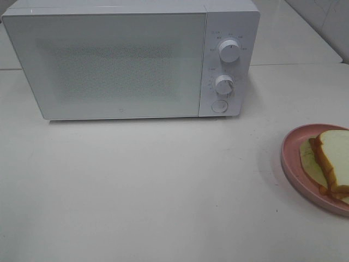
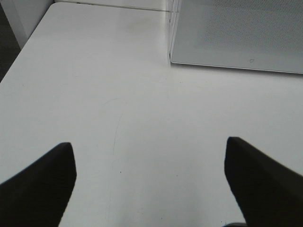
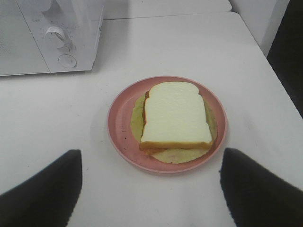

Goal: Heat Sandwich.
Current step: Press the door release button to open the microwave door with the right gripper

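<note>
The white desk (image 1: 136, 191) carries a white microwave (image 1: 109, 60) at eleven o'clock in the high view, its door shut. A pink plate (image 1: 289, 158) sits at four o'clock, cut by the frame edge. The sandwich (image 3: 176, 116) lies flat on it, nearly square, its domed edge pointing away from the right jaws. Those jaws stand wide apart and empty, with the sandwich dead ahead at twelve o'clock and clear of them, so that arm is much the nearer. The left jaws, also apart and empty, face bare desk, the microwave door at one o'clock.
</note>
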